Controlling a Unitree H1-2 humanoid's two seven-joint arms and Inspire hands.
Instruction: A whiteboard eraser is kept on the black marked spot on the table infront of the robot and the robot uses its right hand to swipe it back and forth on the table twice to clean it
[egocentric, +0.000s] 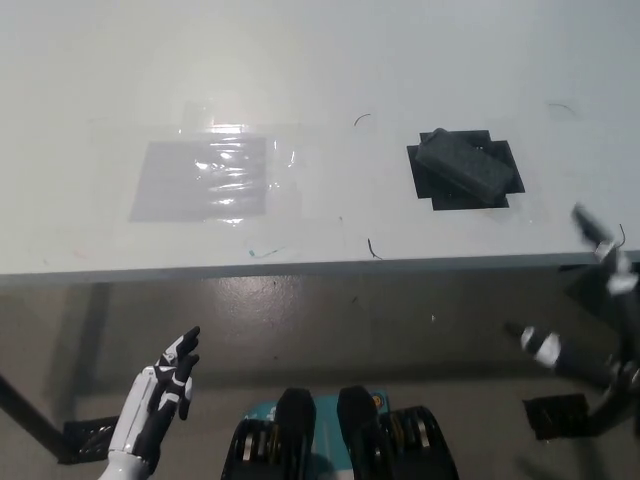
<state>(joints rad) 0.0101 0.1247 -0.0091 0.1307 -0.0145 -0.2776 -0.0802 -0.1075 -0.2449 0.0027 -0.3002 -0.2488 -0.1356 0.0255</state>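
A: Starting at the left edge, what is the white left hand (160, 400) doing?

B: It is resting low at about 7 o'clock in the head view, below the table (300, 60) edge, fingers spread apart and holding nothing. It is sitting well apart from anything the task concerns.

A: Moving rightward across the tabletop?

B: A glossy transparent sheet (215, 178) is lying flat at about 10 o'clock, catching glare. Further right, the whiteboard eraser (464, 166) is lying on the black marked spot (432, 190), at about 2 o'clock. Its long axis is running diagonally, from upper left down to lower right, so it is sitting skewed across the square rather than lined up with it.

A: And the right hand (590, 300)?

B: It is hanging at about 3 o'clock, off the near table edge, fingers apart and wide, gripping nothing. The eraser is lying toward 11 o'clock from it, up and inward over the table.

A: So which hand is nearer?

B: The right, clearly. Judging by that, the reach is probably calling for a forward-and-inward move, with the wrist turning to meet the diagonal.
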